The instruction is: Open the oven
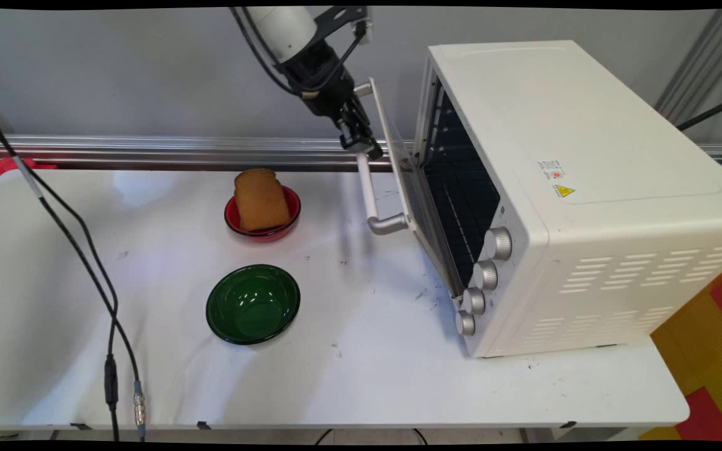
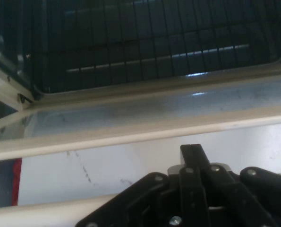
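Observation:
A white toaster oven point(image 1: 586, 188) stands on the right of the table, its glass door point(image 1: 398, 169) hanging partly open. My gripper point(image 1: 361, 141) is at the upper end of the door's white handle point(image 1: 367, 188), touching it. In the hand view the two fingers point(image 2: 192, 151) are pressed together, shut, and poke past the handle bar point(image 2: 36, 210) into the gap before the door glass point(image 2: 131, 113). Beyond the glass I see the dark wire rack point(image 2: 131, 47) inside the oven. Nothing is held between the fingers.
A red bowl point(image 1: 276, 230) holding a brown slice of bread point(image 1: 261, 197) sits left of the door. A green empty bowl point(image 1: 252, 304) lies nearer the front. Black cables point(image 1: 85, 250) hang over the table's left side. Several knobs point(image 1: 485, 274) line the oven's front.

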`<state>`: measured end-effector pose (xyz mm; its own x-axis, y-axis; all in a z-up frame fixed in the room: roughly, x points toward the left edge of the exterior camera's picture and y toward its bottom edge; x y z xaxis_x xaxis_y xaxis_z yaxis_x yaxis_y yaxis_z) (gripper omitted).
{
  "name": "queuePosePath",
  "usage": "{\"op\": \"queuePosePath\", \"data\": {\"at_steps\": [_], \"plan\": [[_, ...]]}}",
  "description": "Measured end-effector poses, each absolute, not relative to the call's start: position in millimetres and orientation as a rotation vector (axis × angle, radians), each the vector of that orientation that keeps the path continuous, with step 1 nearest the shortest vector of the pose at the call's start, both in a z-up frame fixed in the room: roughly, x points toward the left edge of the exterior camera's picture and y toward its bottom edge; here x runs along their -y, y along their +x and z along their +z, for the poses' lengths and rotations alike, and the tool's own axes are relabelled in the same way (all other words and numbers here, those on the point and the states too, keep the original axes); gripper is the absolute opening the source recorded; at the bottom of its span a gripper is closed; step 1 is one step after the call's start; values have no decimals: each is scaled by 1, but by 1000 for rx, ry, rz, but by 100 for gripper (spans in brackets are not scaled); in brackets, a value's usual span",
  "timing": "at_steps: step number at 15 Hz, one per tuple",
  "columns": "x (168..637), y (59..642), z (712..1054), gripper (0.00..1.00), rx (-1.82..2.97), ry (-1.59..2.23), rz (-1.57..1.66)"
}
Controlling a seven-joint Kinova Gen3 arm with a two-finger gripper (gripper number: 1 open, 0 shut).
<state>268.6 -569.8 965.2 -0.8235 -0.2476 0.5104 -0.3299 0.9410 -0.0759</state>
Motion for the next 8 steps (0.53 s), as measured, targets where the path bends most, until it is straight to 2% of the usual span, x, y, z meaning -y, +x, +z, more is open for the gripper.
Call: {"op": "queuePosePath", "data": {"at_steps": [8], "plan": [[565, 295, 936, 0, 2564, 416, 244]]}}
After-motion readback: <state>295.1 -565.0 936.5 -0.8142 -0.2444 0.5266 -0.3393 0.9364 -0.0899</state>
